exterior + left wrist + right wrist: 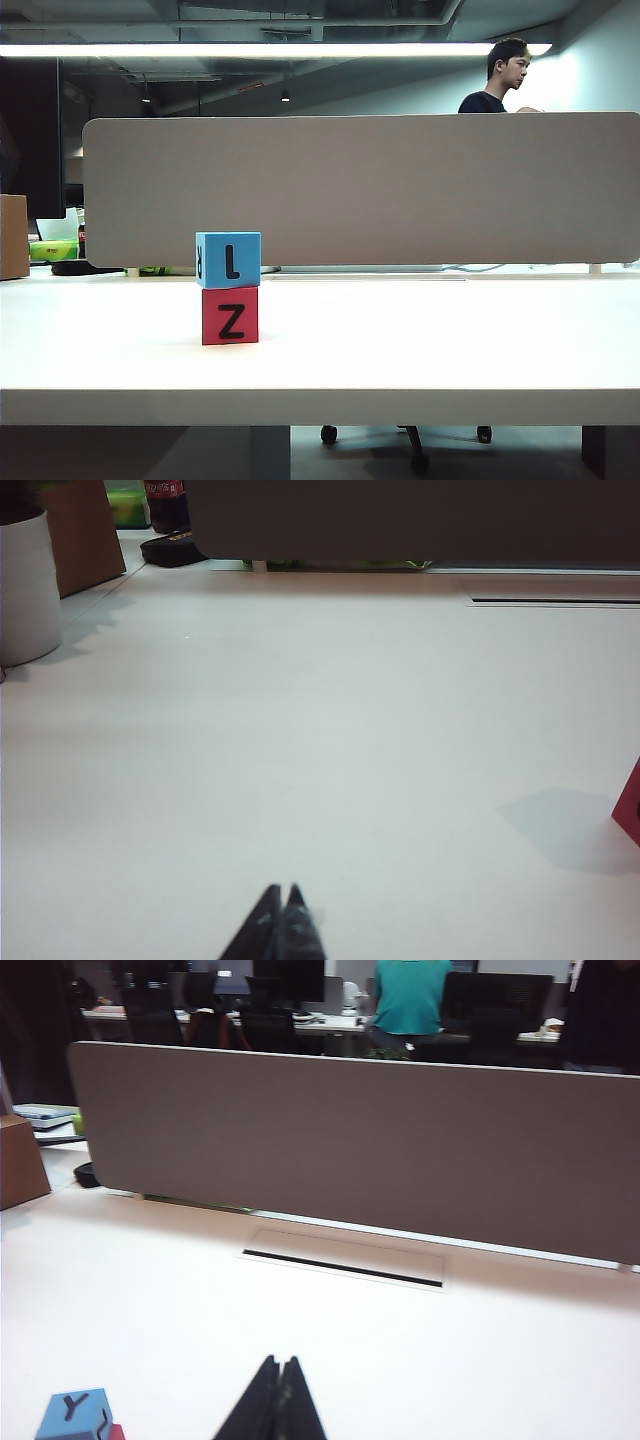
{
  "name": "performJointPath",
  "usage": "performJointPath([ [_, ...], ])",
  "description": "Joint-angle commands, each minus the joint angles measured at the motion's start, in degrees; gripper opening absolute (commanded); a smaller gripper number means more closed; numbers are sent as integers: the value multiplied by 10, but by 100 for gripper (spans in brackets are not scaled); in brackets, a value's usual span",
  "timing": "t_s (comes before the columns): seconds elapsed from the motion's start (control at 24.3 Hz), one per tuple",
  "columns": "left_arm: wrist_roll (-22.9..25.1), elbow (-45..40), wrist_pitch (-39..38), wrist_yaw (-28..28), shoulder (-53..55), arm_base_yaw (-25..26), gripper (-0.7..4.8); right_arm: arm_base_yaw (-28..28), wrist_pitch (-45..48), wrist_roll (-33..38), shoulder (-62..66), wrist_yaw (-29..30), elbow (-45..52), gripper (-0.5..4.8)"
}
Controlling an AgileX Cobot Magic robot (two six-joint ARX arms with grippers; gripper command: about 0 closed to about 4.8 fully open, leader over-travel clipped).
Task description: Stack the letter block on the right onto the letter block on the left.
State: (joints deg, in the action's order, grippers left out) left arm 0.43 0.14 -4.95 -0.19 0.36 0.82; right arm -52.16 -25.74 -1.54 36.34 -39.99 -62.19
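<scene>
A blue letter block (229,260) marked L rests squarely on a red letter block (230,316) marked Z, left of the table's middle in the exterior view. Neither arm shows there. In the right wrist view the blue block (77,1414) shows a Y on top, with a sliver of the red block (117,1432) under it; my right gripper (280,1363) is shut and empty, well apart from the stack. My left gripper (283,890) is shut and empty over bare table, and only a red block corner (630,805) shows at that view's edge.
A grey partition (360,190) runs along the table's far edge, with a cable slot (342,1268) in front of it. A brown box (14,237) stands at the far left. A white cylinder (28,588) stands near the left arm. The white table (420,340) spreads to the right.
</scene>
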Motion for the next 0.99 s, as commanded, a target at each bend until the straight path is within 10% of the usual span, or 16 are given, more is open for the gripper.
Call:
performJointPath([
  [0.04, 0, 3, 4, 2, 0, -1, -3, 0, -58, 0, -14, 22, -1, 1],
  [0.7, 0, 3, 3, 2, 0, -1, -3, 1, -128, -19, -13, -41, -1, -1],
  [0.99, 0, 3, 3, 2, 0, -1, -3, 231, -18, -29, -53, 168, 47, -1],
])
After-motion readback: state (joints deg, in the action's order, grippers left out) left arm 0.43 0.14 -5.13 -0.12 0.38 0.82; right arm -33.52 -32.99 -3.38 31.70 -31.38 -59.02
